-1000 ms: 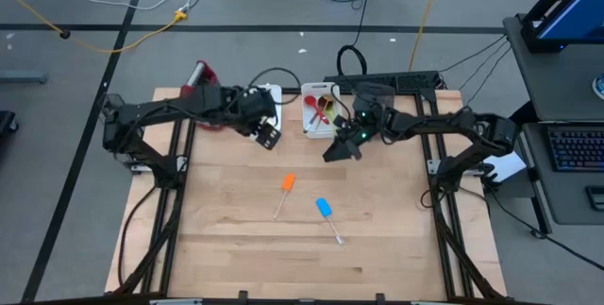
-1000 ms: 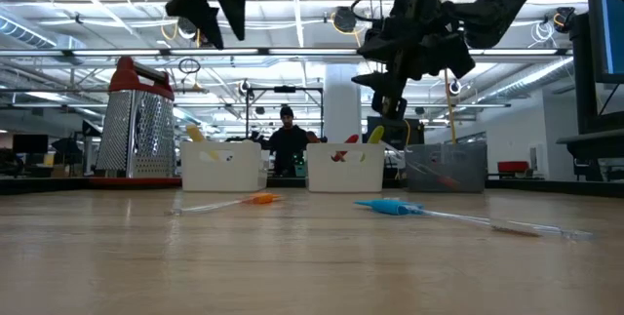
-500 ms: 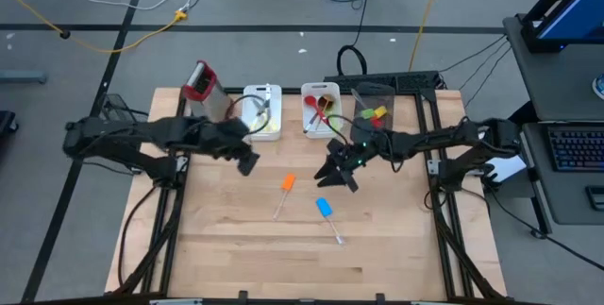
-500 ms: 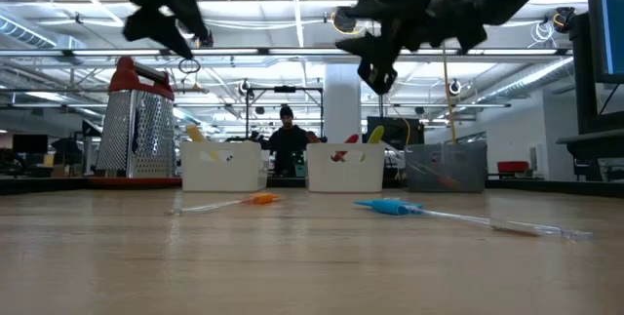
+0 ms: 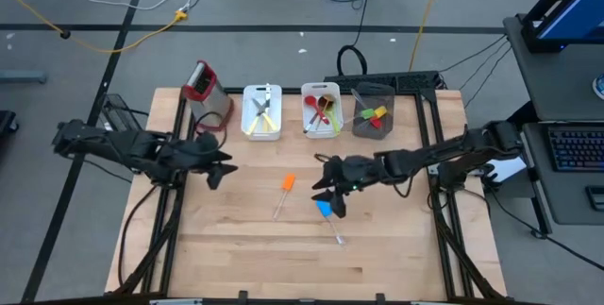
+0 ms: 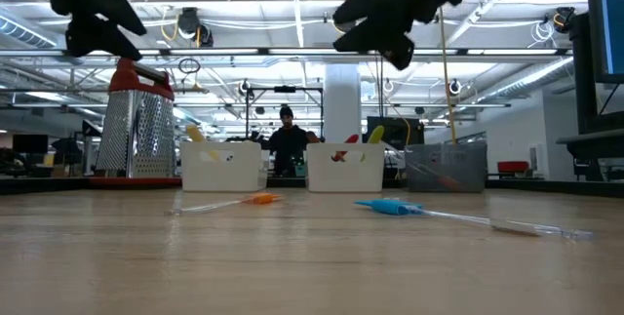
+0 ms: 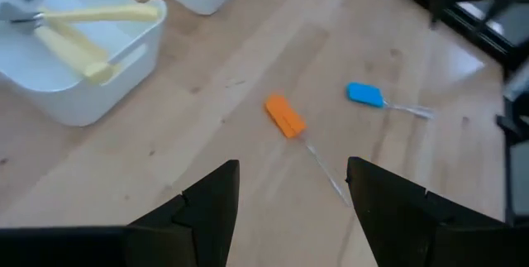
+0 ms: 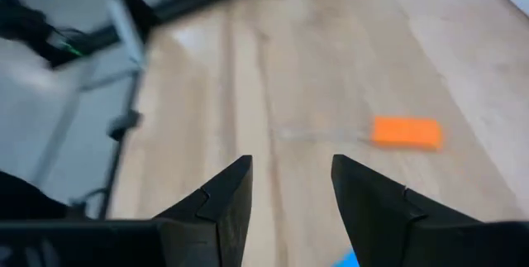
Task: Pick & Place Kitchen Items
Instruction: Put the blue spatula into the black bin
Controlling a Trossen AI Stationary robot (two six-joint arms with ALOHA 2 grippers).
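An orange spatula [image 5: 286, 184] and a blue spatula [image 5: 325, 210], both with clear handles, lie flat on the wooden table near its middle. My right gripper [image 5: 328, 192] hangs open in the air just above the blue spatula, empty; its wrist view shows the orange spatula [image 8: 405, 131] ahead. My left gripper [image 5: 219, 168] is open and empty over the table's left part, well left of the orange spatula [image 7: 284, 116]. More utensils lie in the white bins [image 5: 261, 126] [image 5: 320, 127] and the grey cup [image 5: 374, 127] at the far edge.
A metal box grater with a red top [image 5: 202, 88] stands at the far left of the table. Black cables [image 5: 351, 59] run behind the bins. In the low view a person [image 6: 287, 145] shows far behind the table. Bare wood lies toward the near edge.
My left gripper has drawn back from over the left bin toward the table's left edge and sunk a little. My right gripper has swung from in front of the middle bin toward the near side, ending above the blue spatula. Both spatulas have stayed put.
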